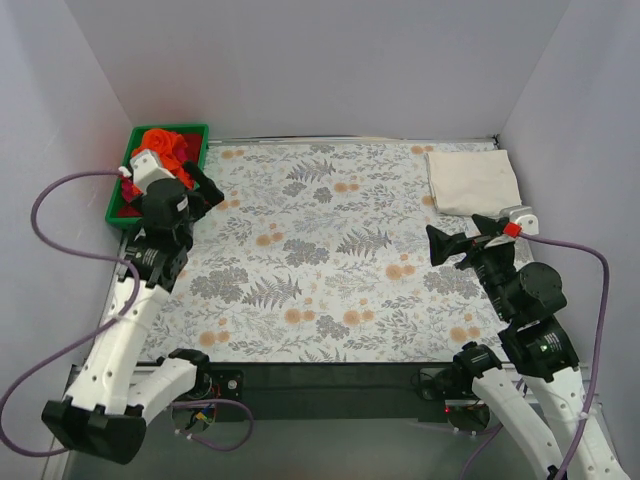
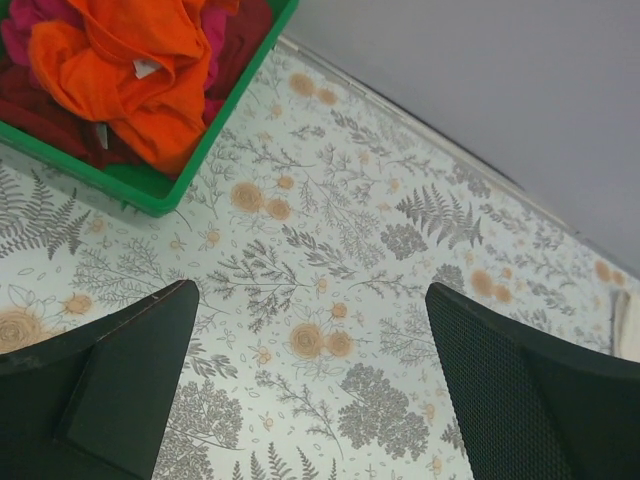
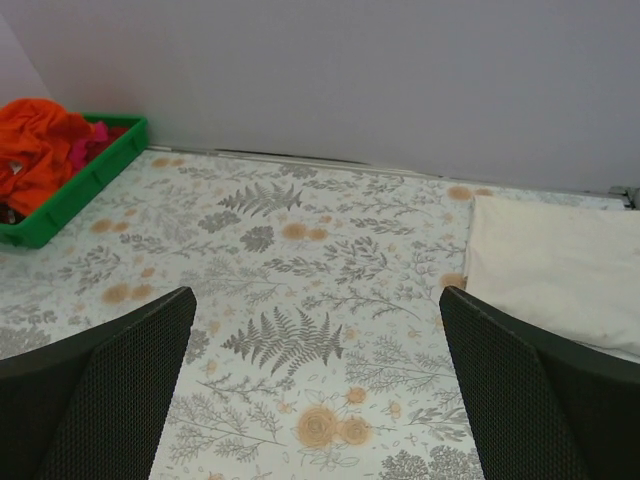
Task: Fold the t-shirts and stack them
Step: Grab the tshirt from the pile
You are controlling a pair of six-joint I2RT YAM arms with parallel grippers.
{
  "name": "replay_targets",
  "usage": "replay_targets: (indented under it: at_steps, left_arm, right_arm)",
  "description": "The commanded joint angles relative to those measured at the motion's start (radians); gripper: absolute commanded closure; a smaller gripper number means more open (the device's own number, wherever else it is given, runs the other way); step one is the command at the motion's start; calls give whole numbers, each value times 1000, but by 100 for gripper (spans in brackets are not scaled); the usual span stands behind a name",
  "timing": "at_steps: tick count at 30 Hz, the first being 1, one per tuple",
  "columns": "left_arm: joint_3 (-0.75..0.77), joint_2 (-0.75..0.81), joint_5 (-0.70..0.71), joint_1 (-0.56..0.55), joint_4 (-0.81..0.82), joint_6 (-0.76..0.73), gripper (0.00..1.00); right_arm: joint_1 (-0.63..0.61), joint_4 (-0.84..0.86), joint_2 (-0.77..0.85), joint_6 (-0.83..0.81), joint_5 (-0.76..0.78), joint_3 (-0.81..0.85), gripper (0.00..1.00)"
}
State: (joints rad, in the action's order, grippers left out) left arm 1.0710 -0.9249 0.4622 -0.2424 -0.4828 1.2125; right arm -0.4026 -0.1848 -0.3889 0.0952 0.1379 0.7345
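Note:
A crumpled orange-red t-shirt [image 1: 165,147] lies on top of a magenta-pink t-shirt [image 1: 128,190] in the green tray [image 1: 119,215] at the far left; both also show in the left wrist view, orange-red [image 2: 130,70] over magenta [image 2: 30,20]. A cream-white t-shirt [image 1: 472,180] lies folded flat at the far right, also in the right wrist view [image 3: 560,265]. My left gripper [image 1: 208,190] is open and empty beside the tray, above the cloth. My right gripper [image 1: 440,245] is open and empty, just near of the cream-white shirt.
The grey floral-print cloth [image 1: 330,260] covers the table. Grey walls close in the back and both sides. Purple cables loop from both arms. A dark strip [image 1: 320,380] runs along the near edge between the arm bases.

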Motion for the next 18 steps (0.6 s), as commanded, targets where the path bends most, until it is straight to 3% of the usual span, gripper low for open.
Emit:
replay_targets:
  at_steps: [1,7,14,18]
  left_arm:
    - [69,-135,-27,-1,38,-7,10]
    - [223,-426,4,84,114,-31,11]
    - [348,-699,9,300,231,-28,12]
    - [409,-842,27,359,285,-30,13]
  right_arm:
    - [-7,-11,-33,46,-89,-7,2]
    - [-7,-41,-70,58,-159,-27,2]
    - [-7,-64,-91,58,-198,-49,2]
    - [-7,-81,-105,54,-210,-50,2]
